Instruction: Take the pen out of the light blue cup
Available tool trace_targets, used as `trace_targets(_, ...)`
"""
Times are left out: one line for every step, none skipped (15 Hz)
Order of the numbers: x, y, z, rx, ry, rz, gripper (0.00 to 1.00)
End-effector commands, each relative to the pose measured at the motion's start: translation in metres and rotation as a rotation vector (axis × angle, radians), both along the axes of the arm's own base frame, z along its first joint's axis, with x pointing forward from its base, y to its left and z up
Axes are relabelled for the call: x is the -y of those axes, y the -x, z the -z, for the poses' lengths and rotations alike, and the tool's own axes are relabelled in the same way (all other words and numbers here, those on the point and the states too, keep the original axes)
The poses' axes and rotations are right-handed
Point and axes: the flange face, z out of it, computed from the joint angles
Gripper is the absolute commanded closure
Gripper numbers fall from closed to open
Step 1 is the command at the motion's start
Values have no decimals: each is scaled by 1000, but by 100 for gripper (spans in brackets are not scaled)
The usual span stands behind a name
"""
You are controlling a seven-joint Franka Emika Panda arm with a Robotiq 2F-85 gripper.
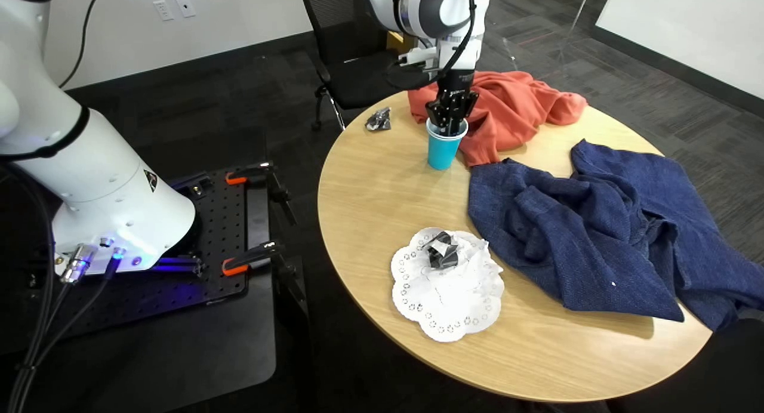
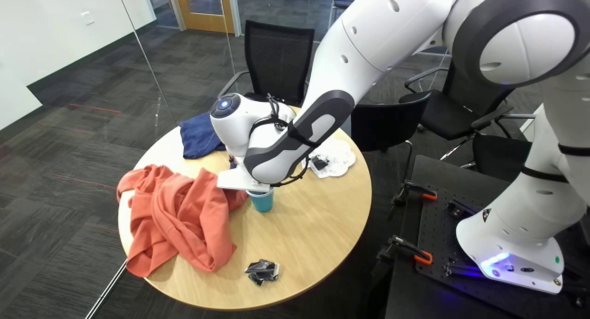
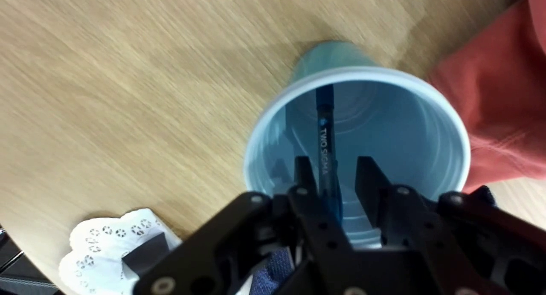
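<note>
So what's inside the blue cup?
Inside the light blue cup, a dark pen reading "TWO SIGMA" shows between the robot's spread fingers. In the wrist view, the fingers cover part of the cup's inside, so anything behind them can't be seen.

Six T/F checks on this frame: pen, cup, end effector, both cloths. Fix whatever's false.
1. The pen is inside the light blue cup. True.
2. The pen carries no lettering. False: it reads TWO SIGMA in the wrist view.
3. The end effector is open at the cup's mouth. True.
4. The red cloth and the dark blue cloth are on the table. True.
5. The dark blue cloth is draped over the cup. False: it lies off to one side of it.
6. The cup lies on its side. False: it stands upright.
</note>
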Motion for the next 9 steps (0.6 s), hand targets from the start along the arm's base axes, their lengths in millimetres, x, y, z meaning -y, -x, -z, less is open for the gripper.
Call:
trace_targets(1,-6,1,4,28,-5,67)
trace_targets(2,-6,2,4,32,-4,67)
trace_targets(3,-7,3,6,38,-4,68)
trace_targets(3,-7,3,7,42,-5,68)
trace_targets(3,-7,4,8,46,-5,76)
trace_targets(3,-8,4,10,49,-7,92)
trace_targets(2,-8,4,10,52,-8,98)
trace_targets(1,-8,3,12,55,-12,100)
trace_targets(-1,-8,1,15,58,-16,100)
